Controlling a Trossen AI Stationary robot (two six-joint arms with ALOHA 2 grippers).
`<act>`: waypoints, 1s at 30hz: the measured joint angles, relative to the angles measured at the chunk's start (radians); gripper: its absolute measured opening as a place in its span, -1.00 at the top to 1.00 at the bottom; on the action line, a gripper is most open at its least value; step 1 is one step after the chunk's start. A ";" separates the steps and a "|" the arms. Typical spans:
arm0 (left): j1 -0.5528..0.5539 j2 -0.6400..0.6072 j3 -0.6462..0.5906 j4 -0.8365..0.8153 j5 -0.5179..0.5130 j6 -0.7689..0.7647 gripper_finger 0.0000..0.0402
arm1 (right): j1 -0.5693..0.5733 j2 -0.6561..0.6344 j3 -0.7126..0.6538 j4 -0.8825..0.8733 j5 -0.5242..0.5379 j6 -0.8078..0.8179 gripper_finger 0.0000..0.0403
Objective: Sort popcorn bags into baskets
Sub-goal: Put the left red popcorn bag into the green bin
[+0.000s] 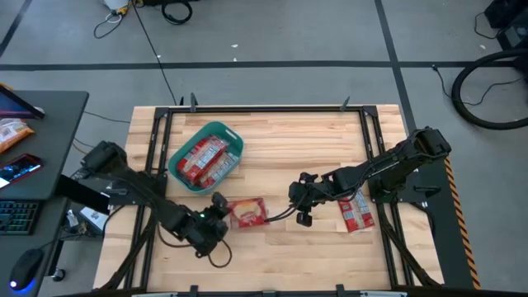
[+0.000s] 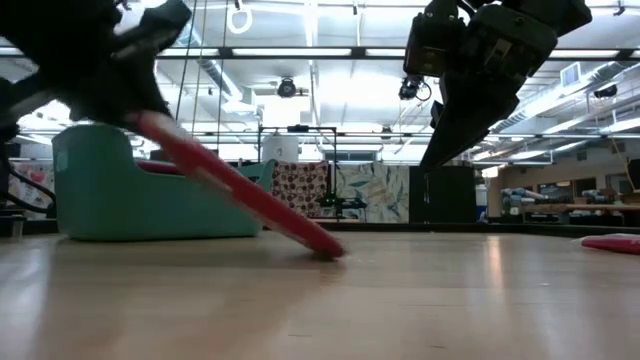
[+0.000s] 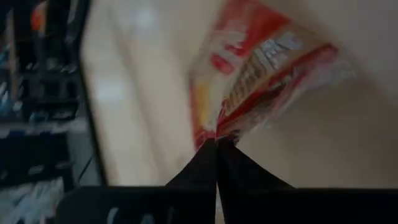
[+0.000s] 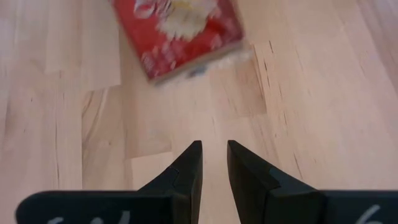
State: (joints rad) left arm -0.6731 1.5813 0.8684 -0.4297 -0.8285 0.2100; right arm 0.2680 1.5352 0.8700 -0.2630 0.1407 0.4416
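My left gripper (image 1: 221,212) is just left of the table's middle and is shut on a red popcorn bag (image 1: 247,212) with a yellow-cream picture. In the low view this bag (image 2: 240,195) slopes down from the gripper to the table. My right gripper (image 1: 300,200) hovers just right of that bag, open and touching nothing; its wrist view shows the bag (image 4: 180,31) ahead of the fingers. The teal basket (image 1: 233,139) stands at the far left, holding several bags (image 1: 202,159). One more bag (image 1: 356,213) lies flat under the right arm. My left gripper (image 3: 217,144) pinches the bag's near left edge (image 3: 219,132) between its two fingers. The fingers come in low from the table's left. That end is lifted, the bag tilts, and its opposite end (image 2: 330,249) rests on the table.
Bare wood lies between the basket and the held bag and along the near edge. A black frame rail (image 1: 247,108) borders the table top. A desk with a keyboard and a phone (image 1: 21,169) stands off the table's left.
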 joint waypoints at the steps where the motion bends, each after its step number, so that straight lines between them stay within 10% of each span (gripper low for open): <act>1: 0.000 -0.023 0.000 -0.029 -0.022 -0.021 0.99 | 0.000 0.000 0.000 0.000 0.001 0.000 0.60; 30: 0.027 -0.452 0.002 -0.332 -0.404 -0.271 1.00 | 0.000 0.000 0.000 -0.001 0.026 0.000 0.60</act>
State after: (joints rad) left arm -0.6464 1.1298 0.8700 -0.7612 -1.2329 -0.0612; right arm 0.2680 1.5352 0.8700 -0.2638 0.1666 0.4413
